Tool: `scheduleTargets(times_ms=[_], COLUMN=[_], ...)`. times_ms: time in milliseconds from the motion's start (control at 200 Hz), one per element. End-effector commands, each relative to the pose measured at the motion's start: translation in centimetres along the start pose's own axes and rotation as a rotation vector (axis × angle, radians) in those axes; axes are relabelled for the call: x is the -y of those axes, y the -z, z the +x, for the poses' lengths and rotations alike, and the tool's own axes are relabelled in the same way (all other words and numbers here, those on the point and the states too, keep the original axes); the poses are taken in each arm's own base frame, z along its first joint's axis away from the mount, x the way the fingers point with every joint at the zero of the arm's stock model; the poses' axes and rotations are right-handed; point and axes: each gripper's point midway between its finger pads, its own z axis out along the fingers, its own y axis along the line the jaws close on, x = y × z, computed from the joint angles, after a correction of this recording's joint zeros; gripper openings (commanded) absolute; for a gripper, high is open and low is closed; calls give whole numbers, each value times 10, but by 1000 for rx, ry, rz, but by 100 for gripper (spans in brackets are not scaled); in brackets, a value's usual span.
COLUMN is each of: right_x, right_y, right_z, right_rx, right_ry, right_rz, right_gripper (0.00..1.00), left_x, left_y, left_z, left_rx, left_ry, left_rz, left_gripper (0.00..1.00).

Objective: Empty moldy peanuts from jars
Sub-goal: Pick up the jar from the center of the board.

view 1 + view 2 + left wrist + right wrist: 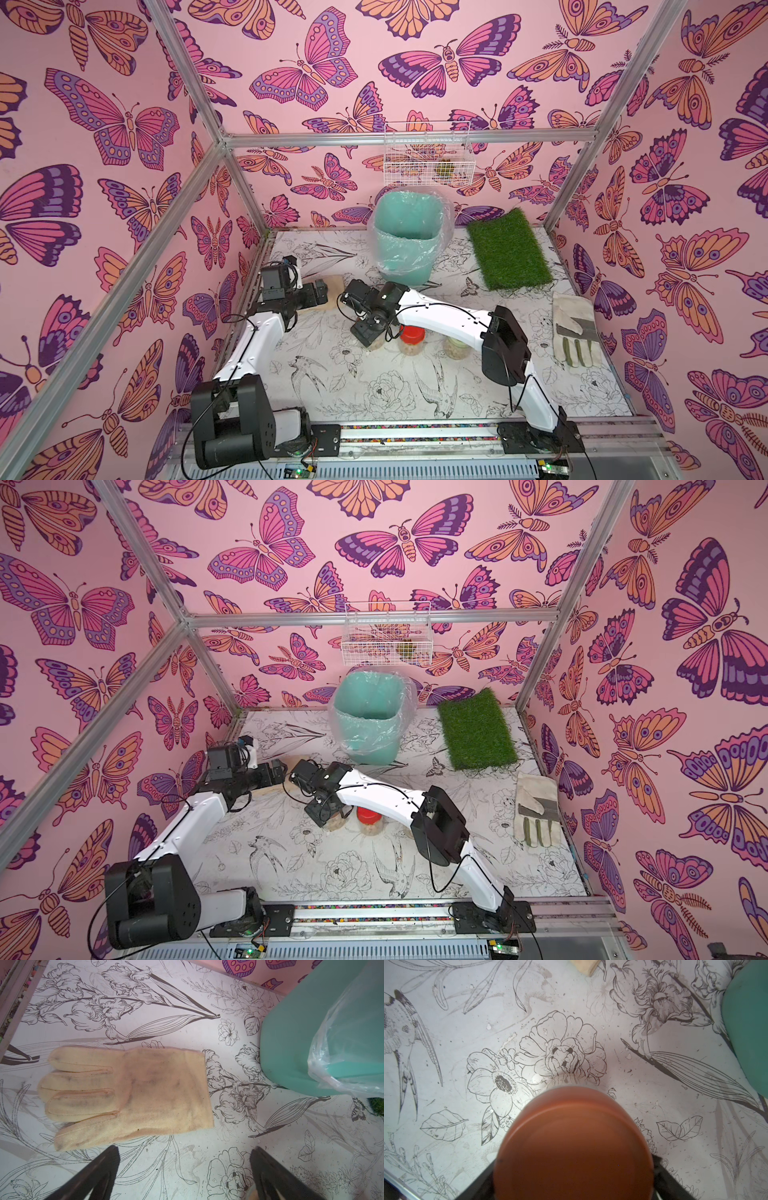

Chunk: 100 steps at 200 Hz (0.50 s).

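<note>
Right gripper (574,1163) straddles brown-lid jar (575,1126), clamped or not unclear. Red-lid jar (411,338), green-lid jar (456,348) beside: three jars, peanuts (409,351) inside. Left gripper (185,1150) spread wide near beige glove (128,1095). Second glove (575,328) rightward. One bin (401,270) beyond.

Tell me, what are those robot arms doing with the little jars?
The right gripper is down over the brown-lidded jar, its jaws on either side of the lid; whether they squeeze it yet is unclear. The red-lidded jar and the green-lidded jar stand beside it, lids on, peanuts inside. The left gripper hangs open near a cream glove. The mint-green bin waits behind.
</note>
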Motion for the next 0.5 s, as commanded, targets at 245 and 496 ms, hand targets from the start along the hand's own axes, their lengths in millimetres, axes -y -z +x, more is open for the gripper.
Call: scheduleTargets(times_ms=[245,496], right_x=[15,34], right_y=[41,90], right_z=[-18,-28], right_rx=[132,234], right_ry=[-92,-124], right_rz=[-80,-155], right_gripper=[9,0], left_x=[20,40], left_y=[28,42], left_z=[-10,-12], left_rx=[76,106], left_ry=[-97,-126], left_rz=[77,168], left_gripper=[100,100])
